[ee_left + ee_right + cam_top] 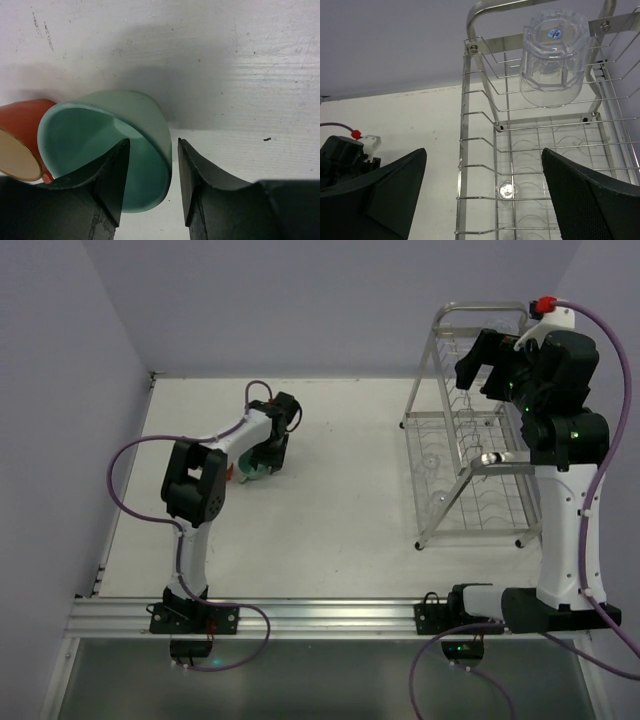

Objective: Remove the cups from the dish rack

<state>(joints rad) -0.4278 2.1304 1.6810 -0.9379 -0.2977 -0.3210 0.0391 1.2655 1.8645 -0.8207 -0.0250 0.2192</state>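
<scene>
The mint-green mug (pixel 100 145) stands upright on the table, touching the orange-red mug (pixel 22 130) to its left; both also show in the top view, the mint-green mug (pixel 254 469) and the orange-red mug (pixel 232 474). My left gripper (pixel 154 180) is open and straddles the green mug's wall, one finger inside, a small gap outside. The clear glass tumbler (pixel 552 57) stands upside down on the upper tier of the silver wire dish rack (pixel 480 135). My right gripper (pixel 485 200) is wide open and empty, above the rack (pixel 440 430) and short of the tumbler.
The rack stands at the table's right side, close to the right arm's column (pixel 562 530). Its looped handle (pixel 485 7) rises behind the tumbler. Walls close in the table on the left, back and right.
</scene>
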